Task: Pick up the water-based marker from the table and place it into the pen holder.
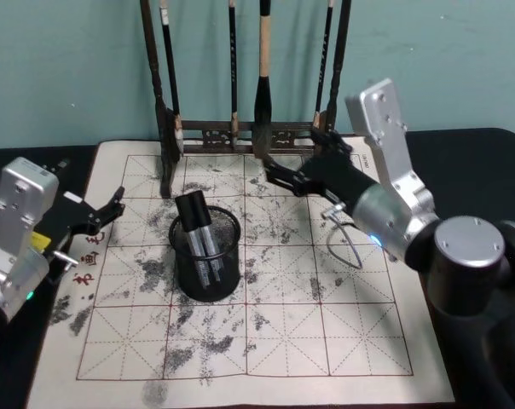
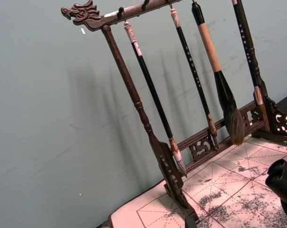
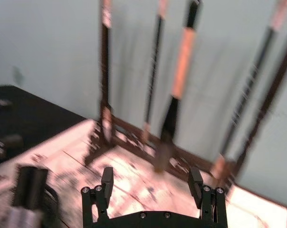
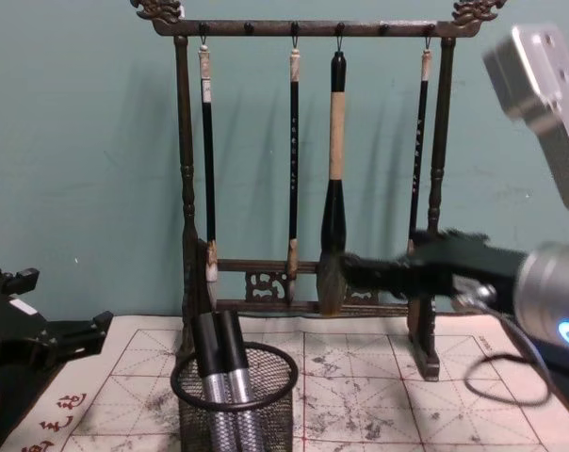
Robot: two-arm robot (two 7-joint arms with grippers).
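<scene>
In the black mesh pen holder (image 1: 206, 256) we see two light, rigid, smooth-barrelled markers (image 1: 199, 239), best gripped mid-barrel, while our right gripper (image 1: 285, 177) hangs wide open and empty

Markers (image 1: 199, 232) (leaning) in pen holder (image 1: 228, 281)

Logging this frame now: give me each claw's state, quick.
Left claw: open, empty, at the mat's left edge.
Right claw: open, empty, near the brush rack.

Silver arm casings, black gripper (image 1: 283, 177), grey cable, blue light
</scene>
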